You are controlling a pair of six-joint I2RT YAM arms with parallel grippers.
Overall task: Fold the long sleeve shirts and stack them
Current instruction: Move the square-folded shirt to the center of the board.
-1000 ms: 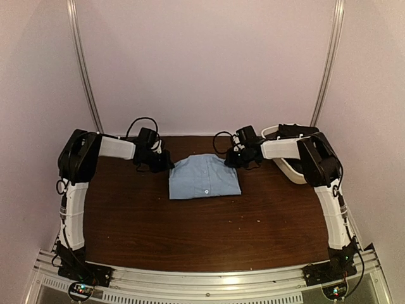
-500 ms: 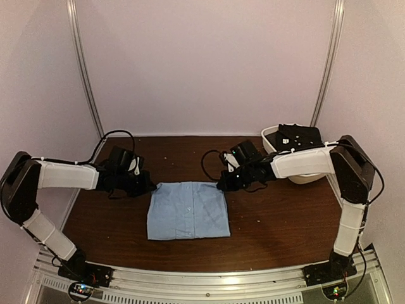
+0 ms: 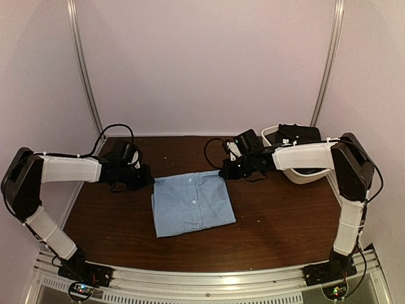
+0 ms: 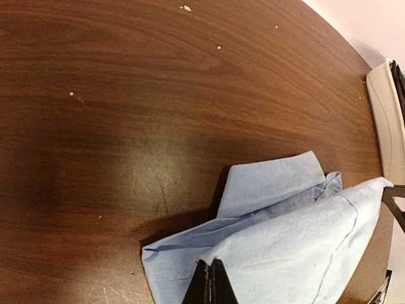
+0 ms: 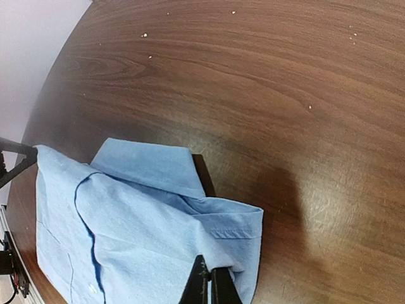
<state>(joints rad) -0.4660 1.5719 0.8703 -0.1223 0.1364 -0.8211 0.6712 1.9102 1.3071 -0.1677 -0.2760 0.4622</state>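
Locate the light blue shirt (image 3: 193, 204) at the middle of the table (image 3: 278, 221). It lies folded into a flat rectangle. The collar is on the far edge and the button strip runs from far to near down its centre. The rectangle sits slightly askew to the table edges.

Check the left gripper (image 3: 149, 180) at the far left corner of the shirt. In the left wrist view its fingers (image 4: 200, 288) are pressed together with the blue cloth pinched at their tips, just inside the shirt's edge.

Check the right gripper (image 3: 223, 173) at the far right corner. In the right wrist view its fingers (image 5: 198, 285) are likewise pressed together. They nip the folded hem at that corner, beside the collar flap.

Both arms reach inward from the sides and are low over the table. The two pincers are set apart by the width of the folded shirt.

Note the white tub (image 3: 296, 176) at the far right of the table, apart from the shirt. It holds a dark object (image 3: 299, 134) that you cannot identify from these views.
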